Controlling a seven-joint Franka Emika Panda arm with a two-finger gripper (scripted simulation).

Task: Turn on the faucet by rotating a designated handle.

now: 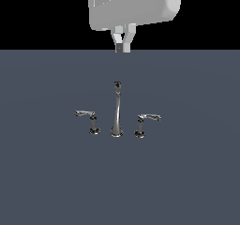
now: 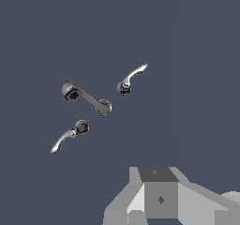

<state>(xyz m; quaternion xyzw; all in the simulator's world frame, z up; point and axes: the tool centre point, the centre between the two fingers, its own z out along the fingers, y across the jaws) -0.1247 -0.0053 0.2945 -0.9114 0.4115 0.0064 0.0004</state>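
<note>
Faucet (image 1: 116,111) handle (image 1: 146,122) right of spout (image 1: 116,104), tool (image 1: 123,45) high above, well apart

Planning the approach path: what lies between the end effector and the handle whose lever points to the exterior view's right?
Nothing. The exterior view shows only bare grey surface between the end effector and the handle; the spout stands just beside that line.
</note>
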